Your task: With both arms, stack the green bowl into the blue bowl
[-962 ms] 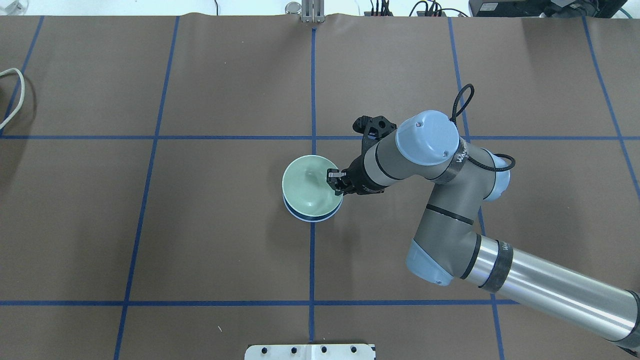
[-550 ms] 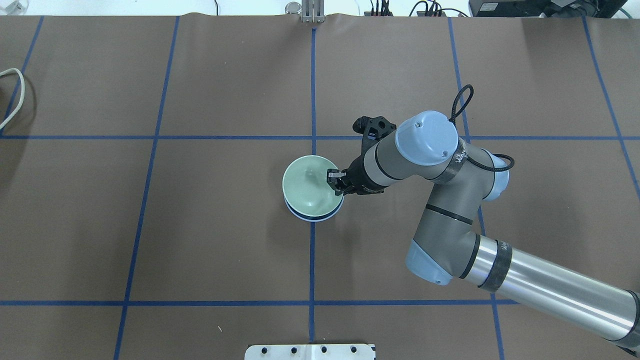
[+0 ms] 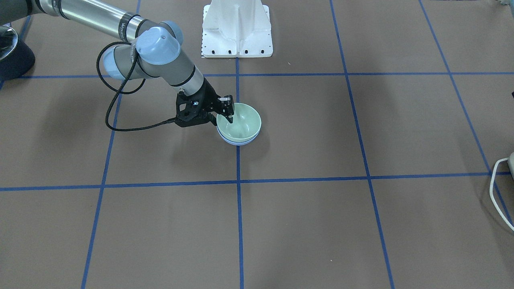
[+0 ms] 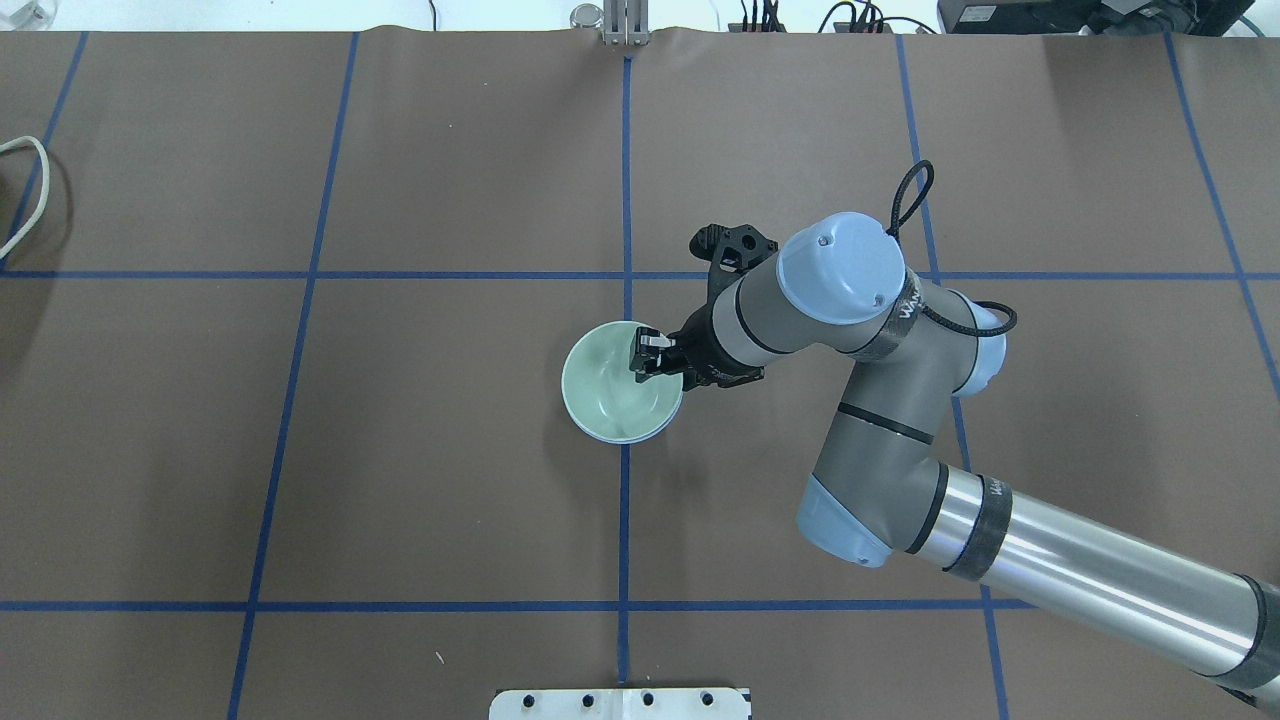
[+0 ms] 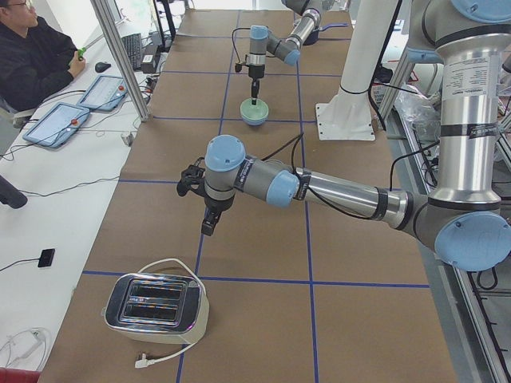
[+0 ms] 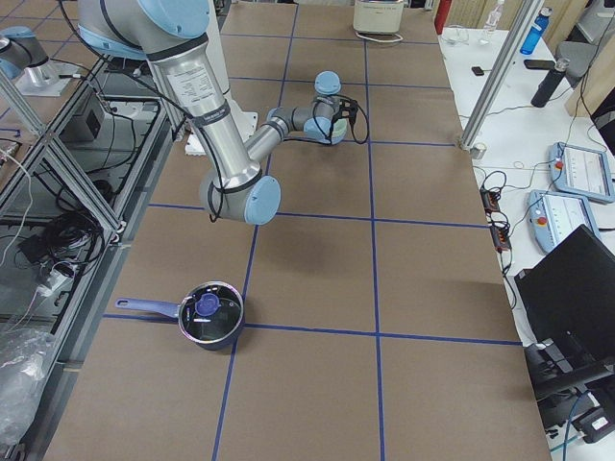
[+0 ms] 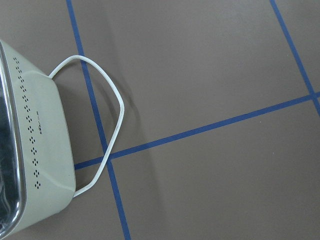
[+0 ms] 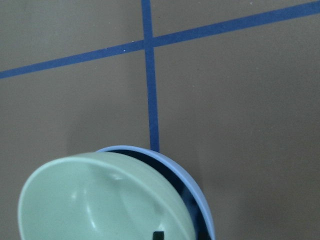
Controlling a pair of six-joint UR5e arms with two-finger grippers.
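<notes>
The green bowl (image 4: 610, 390) sits nested in the blue bowl (image 4: 622, 439) at the middle of the table; only a thin rim of the blue one shows below it. Both show in the front view, green bowl (image 3: 241, 125) and blue bowl (image 3: 237, 141). In the right wrist view the green bowl (image 8: 95, 200) lies inside the blue rim (image 8: 192, 180). My right gripper (image 4: 648, 355) hangs open just over the green bowl's right inner side, also seen in the front view (image 3: 227, 108). My left gripper (image 5: 206, 226) hovers far off near the toaster; it is open.
A cream toaster (image 5: 156, 307) with a white cord (image 7: 107, 140) stands at the table's left end. A dark pot with a lid (image 6: 209, 322) sits at the right end. The white pedestal (image 3: 237, 28) is at the robot's edge.
The green bowl has dropped lower into the blue bowl and the dark gap under it is gone. My right gripper has let go of the rim and moved left over the bowl.
</notes>
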